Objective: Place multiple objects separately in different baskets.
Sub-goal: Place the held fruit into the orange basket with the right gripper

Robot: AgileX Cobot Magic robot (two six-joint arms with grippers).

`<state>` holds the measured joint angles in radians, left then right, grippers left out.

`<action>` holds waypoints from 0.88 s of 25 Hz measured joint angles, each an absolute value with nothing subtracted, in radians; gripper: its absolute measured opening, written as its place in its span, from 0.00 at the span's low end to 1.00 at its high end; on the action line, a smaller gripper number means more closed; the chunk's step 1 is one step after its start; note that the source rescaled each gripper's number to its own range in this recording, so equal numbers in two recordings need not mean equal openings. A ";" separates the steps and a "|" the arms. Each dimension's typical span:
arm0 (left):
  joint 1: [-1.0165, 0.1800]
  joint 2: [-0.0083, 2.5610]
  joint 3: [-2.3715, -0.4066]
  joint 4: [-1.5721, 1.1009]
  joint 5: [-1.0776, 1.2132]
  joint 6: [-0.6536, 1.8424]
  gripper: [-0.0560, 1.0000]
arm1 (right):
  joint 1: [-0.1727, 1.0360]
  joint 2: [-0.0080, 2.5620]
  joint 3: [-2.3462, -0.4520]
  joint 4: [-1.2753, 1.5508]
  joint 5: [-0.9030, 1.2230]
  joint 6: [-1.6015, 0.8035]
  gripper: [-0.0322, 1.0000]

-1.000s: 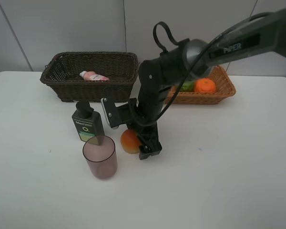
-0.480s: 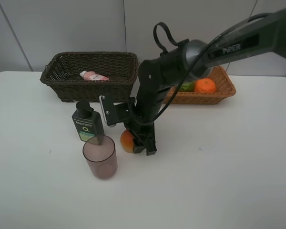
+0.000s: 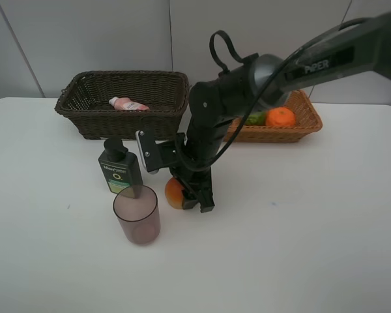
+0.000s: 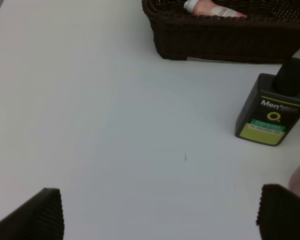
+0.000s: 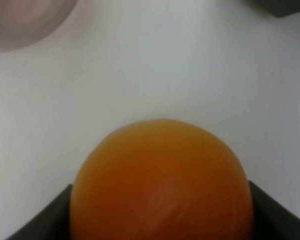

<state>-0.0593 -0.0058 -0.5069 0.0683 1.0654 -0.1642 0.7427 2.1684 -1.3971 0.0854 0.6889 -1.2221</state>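
The right end effector (image 3: 188,197), spread wide a second ago, is now clamped on the red-orange round fruit (image 3: 174,193). The fruit sits on the desk (image 3: 300,228) at 2 o'clock from the translucent mauve cup (image 3: 137,216). The left end effector (image 4: 159,217) stays spread apart.

high cam: above the table (image 3: 313,261), tilted down toward the back wall (image 3: 117,32), far, whole scene | left wrist: low over table, faces basket (image 4: 230,42) and bottle (image 4: 271,116), middling near | right wrist: pointing down, very close, fruit (image 5: 162,185) fills it | shared: high+left basket, bottle; high+right fruit
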 joint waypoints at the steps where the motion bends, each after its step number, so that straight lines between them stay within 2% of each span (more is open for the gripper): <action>1: -0.059 -0.006 -0.507 0.068 1.065 -0.164 1.00 | 0.743 2.168 -1.397 0.085 0.689 -1.222 0.48; 9: -0.059 -0.006 -0.507 0.068 1.065 -0.164 1.00 | 0.743 2.168 -1.397 0.108 0.706 -1.218 0.48; 12: -0.059 -0.006 -0.507 0.068 1.065 -0.164 1.00 | 0.743 2.160 -1.397 0.117 0.717 -1.147 0.48; 16: -0.059 -0.006 -0.507 0.068 1.065 -0.164 1.00 | 0.732 2.125 -1.433 0.119 0.751 -0.962 0.48; 22: -0.059 -0.006 -0.507 0.068 1.065 -0.164 1.00 | 0.696 2.108 -1.639 0.071 0.894 -0.597 0.48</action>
